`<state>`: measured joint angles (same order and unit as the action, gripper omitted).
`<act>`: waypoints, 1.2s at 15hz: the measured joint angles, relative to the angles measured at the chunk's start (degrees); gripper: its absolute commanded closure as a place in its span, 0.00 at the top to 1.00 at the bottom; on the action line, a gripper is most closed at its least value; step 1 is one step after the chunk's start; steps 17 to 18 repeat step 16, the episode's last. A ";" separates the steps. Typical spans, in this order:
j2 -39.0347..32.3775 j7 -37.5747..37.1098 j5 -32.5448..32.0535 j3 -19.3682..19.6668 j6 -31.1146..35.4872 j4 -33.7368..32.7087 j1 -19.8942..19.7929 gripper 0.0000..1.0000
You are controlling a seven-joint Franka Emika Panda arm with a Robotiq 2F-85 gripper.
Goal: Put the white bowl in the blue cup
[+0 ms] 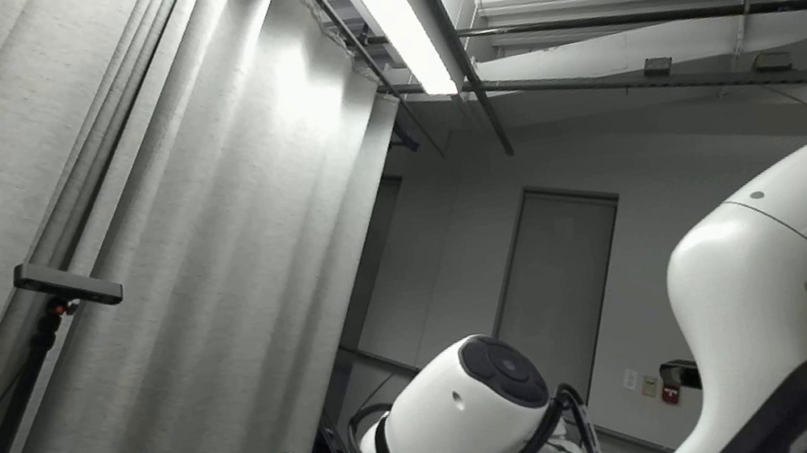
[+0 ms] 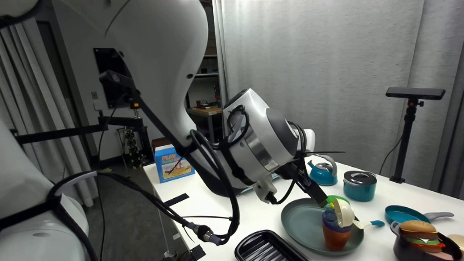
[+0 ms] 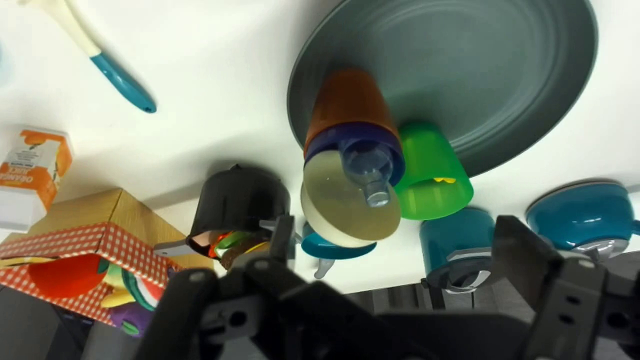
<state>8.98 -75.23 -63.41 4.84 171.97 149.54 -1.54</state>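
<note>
The white bowl [image 3: 330,205] is cream coloured and tilted steeply at the mouth of the blue cup [image 3: 336,138]; it also shows in an exterior view [image 2: 345,214]. A clear bottle-shaped piece [image 3: 369,167] stands at the same mouth, beside the bowl. The blue cup [image 2: 329,218] is nested in an orange cup [image 3: 350,100] on a grey plate [image 3: 475,60]. My gripper [image 3: 402,240] is wide open with nothing between its fingers. In an exterior view the gripper [image 2: 317,194] is just above and beside the bowl, seemingly apart from it.
A green cup [image 3: 432,160] stands against the blue cup. Around the plate are a black pot with a burger [image 2: 422,241], a teal pan [image 2: 404,214], a teal pot [image 2: 359,188], a kettle [image 2: 322,174], a spoon [image 2: 366,224] and a black tray [image 2: 268,248].
</note>
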 measured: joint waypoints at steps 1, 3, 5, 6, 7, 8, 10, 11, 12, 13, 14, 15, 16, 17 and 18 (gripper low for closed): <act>1.02 3.28 4.60 0.33 0.07 1.19 0.67 1.00; 3.27 9.65 13.91 1.72 0.03 3.24 3.26 1.00; 3.73 10.44 14.50 1.80 -0.06 3.52 3.71 1.00; 3.46 10.41 14.46 1.80 -0.06 3.49 3.66 1.00; 3.20 10.41 14.46 1.81 -0.06 3.45 3.59 1.00; 3.11 10.41 14.46 1.80 -0.06 3.46 3.58 1.00; 3.07 10.41 14.46 1.81 -0.06 3.43 3.58 1.00; 3.07 10.41 14.46 1.80 -0.06 3.43 3.58 1.00; 3.06 10.41 14.46 1.80 -0.06 3.43 3.58 1.00; 3.04 10.41 14.46 1.81 -0.06 3.42 3.58 1.00; 3.05 10.41 14.46 1.81 -0.06 3.42 3.58 1.00; 3.04 10.41 14.46 1.80 -0.06 3.42 3.58 1.00; 3.04 10.41 14.46 1.80 -0.06 3.41 3.58 1.00; 3.04 10.41 14.46 1.80 -0.06 3.41 3.58 1.00; 3.04 10.41 14.46 1.80 -0.06 3.41 3.58 1.00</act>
